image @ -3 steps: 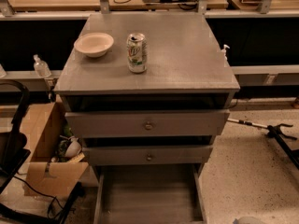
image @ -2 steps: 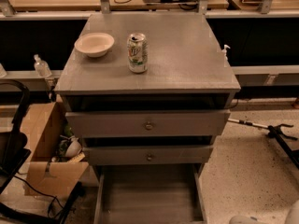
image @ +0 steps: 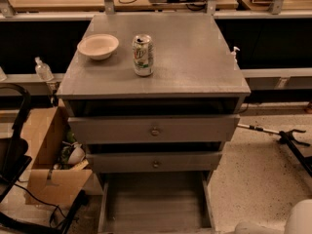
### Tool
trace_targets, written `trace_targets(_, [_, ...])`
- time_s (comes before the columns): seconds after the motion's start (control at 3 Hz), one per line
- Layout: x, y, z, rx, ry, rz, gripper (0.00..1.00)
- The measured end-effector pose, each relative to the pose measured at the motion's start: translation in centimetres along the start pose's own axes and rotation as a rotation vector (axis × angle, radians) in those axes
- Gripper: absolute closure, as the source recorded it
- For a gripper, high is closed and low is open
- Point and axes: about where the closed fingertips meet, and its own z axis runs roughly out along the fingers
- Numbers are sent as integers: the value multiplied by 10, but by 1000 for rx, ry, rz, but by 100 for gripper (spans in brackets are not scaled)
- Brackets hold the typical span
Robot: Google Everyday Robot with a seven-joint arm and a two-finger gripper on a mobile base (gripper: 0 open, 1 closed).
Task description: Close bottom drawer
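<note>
The bottom drawer (image: pixel 156 206) stands pulled far out at the foot of the grey cabinet (image: pixel 195 57). Its long plain grey tray is open and looks empty. Its front panel and knob are cut off by the lower edge of the view. Above it, the mid-width drawer front (image: pixel 155 163) and the widest drawer front (image: pixel 155 129) each stand slightly out. My arm (image: pixel 292 221) shows only as a white rounded shape in the bottom right corner, to the right of the tray and apart from it.
A pale bowl (image: pixel 98 45) and a green-and-white can (image: pixel 143 55) stand on the cabinet top. An open cardboard box (image: pixel 46 155) and a black frame (image: pixel 12 150) sit on the floor at left. A black stand (image: pixel 287 140) lies on the floor at right.
The white shape of my arm has come further up into view at the bottom right corner. The drawers, bowl and can have not moved.
</note>
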Motion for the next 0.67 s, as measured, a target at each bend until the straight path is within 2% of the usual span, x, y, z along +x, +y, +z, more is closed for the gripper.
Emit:
trace_targets(0.33, [-7,-15,2,12,6,-10,100])
trace_targets(0.67, [-7,-15,2,12,6,-10,100])
